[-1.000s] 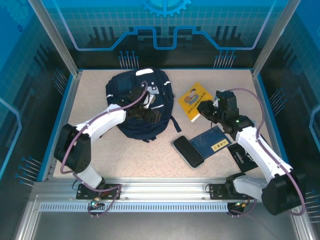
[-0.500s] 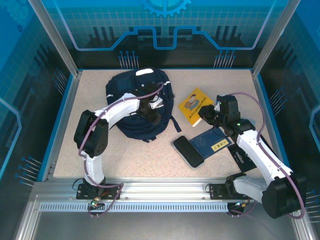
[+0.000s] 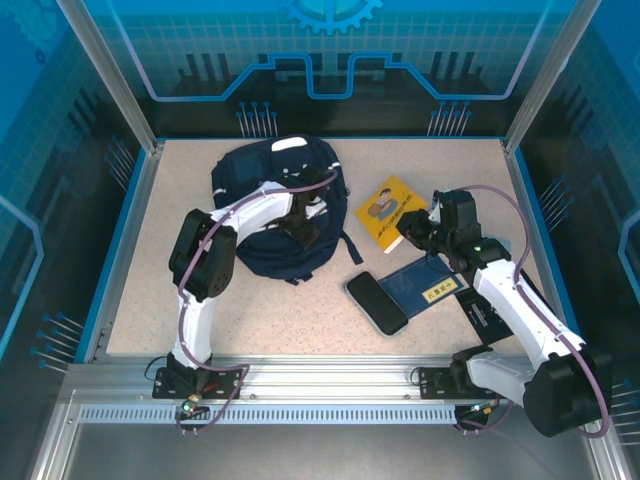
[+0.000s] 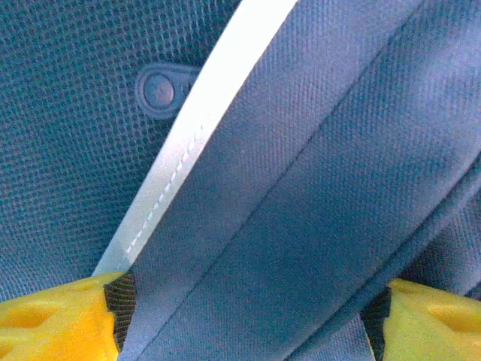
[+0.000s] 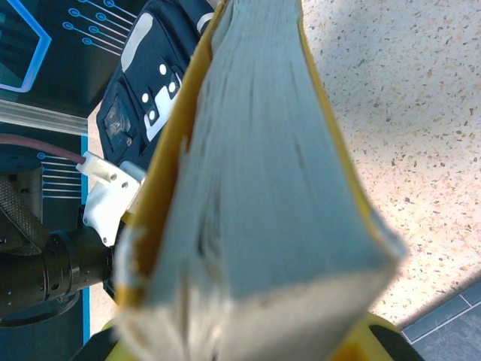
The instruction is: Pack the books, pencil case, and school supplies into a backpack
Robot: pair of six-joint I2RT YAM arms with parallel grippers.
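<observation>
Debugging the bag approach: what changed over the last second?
The left arm swung its elbow up and right toward the large navy-blue fabric backpack; the left fingers stayed spread over its fabric. The right fingers, clamped on the thin yellow book, pulled it slightly down. Backpack, thin dark blue book and black oblong case stayed put.

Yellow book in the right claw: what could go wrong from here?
1. The right claw pinches the yellow book at one edge only; it may pivot or slip when lifted.
2. The left claw stands open on backpack fabric, and no opening shows from above; the book may arrive with nowhere to go.
3. The left arm lies across the backpack, so the arms could clash there.
</observation>
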